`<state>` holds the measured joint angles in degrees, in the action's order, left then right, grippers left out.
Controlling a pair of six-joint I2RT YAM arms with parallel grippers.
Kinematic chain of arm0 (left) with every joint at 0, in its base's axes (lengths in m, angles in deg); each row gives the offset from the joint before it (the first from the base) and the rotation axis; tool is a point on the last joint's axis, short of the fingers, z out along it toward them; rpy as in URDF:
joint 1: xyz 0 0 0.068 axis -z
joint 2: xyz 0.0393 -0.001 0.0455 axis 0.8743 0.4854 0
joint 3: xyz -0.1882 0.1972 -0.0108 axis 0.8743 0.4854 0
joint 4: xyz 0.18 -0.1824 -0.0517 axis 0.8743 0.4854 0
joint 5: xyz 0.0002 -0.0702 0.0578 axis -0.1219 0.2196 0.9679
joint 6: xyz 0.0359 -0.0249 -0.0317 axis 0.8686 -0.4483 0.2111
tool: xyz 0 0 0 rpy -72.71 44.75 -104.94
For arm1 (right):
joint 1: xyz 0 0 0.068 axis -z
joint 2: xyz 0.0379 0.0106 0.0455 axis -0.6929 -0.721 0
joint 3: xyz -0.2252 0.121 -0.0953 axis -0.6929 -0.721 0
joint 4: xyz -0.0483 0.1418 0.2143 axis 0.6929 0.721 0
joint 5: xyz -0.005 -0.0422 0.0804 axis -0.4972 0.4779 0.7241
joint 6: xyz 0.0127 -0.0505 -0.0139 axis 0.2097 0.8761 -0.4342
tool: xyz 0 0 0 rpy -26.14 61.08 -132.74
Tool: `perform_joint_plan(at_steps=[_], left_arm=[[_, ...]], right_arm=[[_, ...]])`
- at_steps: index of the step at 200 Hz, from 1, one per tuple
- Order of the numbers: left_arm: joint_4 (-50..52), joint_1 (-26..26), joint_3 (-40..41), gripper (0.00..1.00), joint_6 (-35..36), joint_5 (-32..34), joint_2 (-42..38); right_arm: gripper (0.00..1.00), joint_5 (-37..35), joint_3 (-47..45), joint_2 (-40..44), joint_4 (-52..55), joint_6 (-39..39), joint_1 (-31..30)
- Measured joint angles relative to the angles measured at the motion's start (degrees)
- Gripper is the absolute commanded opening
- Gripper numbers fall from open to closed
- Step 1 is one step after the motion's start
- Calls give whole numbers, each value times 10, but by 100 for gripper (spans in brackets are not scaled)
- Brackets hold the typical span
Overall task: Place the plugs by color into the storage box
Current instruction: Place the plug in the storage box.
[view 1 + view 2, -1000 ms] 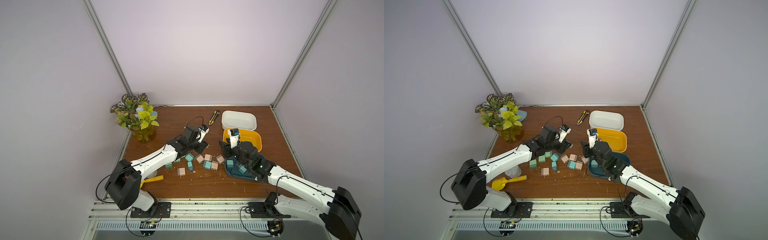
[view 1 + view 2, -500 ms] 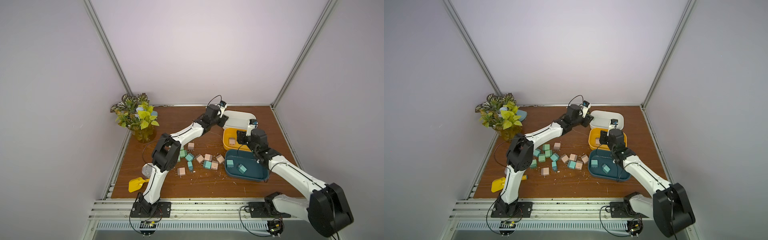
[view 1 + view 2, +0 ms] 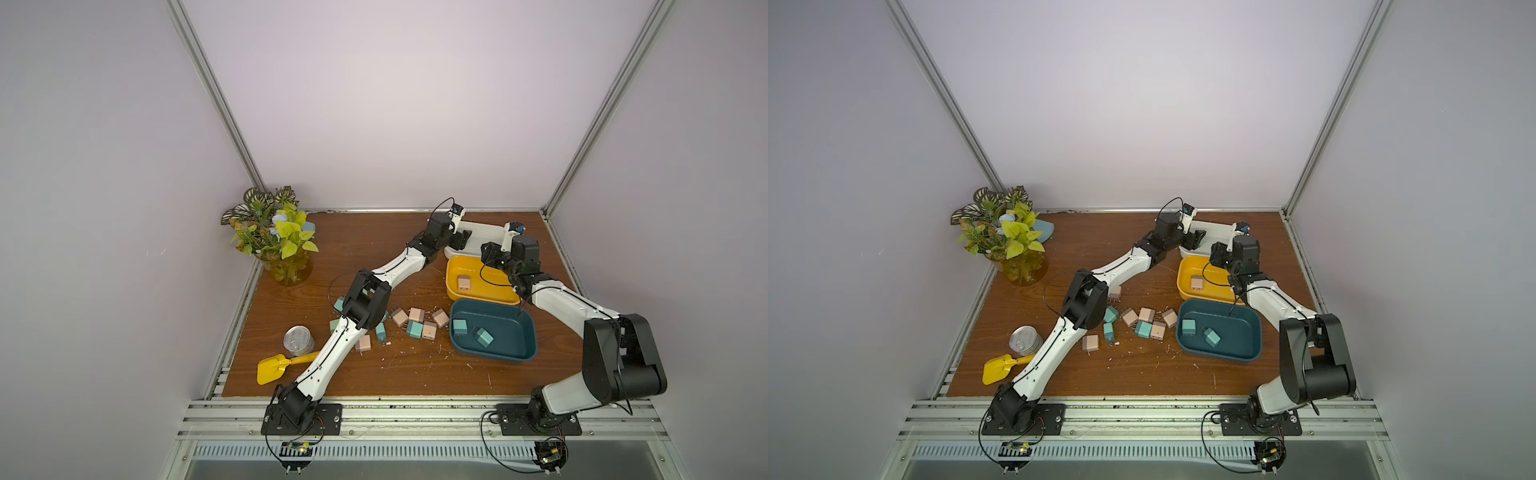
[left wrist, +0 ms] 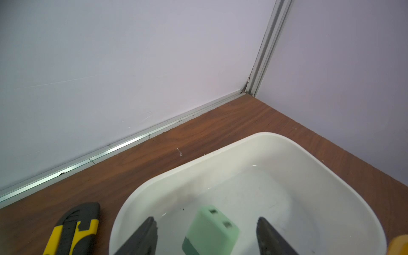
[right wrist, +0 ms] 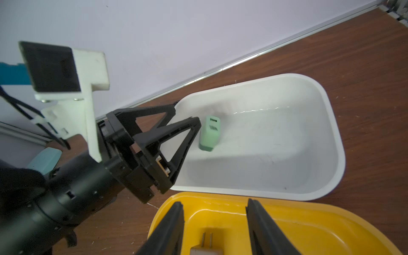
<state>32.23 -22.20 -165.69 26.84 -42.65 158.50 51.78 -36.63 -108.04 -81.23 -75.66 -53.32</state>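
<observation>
Inside white tray point(image 5: 318, 123) lies mint plug point(image 5: 209, 134), left jaws wide; yellow tray point(image 5: 309, 220) holds pink plug point(image 5: 206, 250), right jaws parted.

Along the table's point(image 3: 353, 241) right side three trays run back to front: the far tray point(image 3: 484, 230) holds one plug point(image 5: 209, 133), the middle tray point(image 3: 486, 293) one, the near tray point(image 3: 511, 336) two. Loose plugs point(image 3: 415, 322) lie left of the near tray, and farther left sit a can point(image 3: 298, 340) and scoop point(image 3: 274, 368), with a plant point(image 3: 278, 241) behind. A knife point(image 4: 72, 229) lies beside the far tray, on which side I can't tell.
</observation>
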Motion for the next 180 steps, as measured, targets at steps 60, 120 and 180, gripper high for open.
perform_joint_plan(at_steps=[60,120,180], left_arm=[[-30,0,13,71,0,2,-27],[-23,0,82,67,-7,-7,-143],[-18,0,263,67,-23,-34,-349]], right_arm=[[49,37,11,10,6,-1,1],[49,63,4,92,33,-16,-3],[46,71,-4,186,81,-29,-66]])
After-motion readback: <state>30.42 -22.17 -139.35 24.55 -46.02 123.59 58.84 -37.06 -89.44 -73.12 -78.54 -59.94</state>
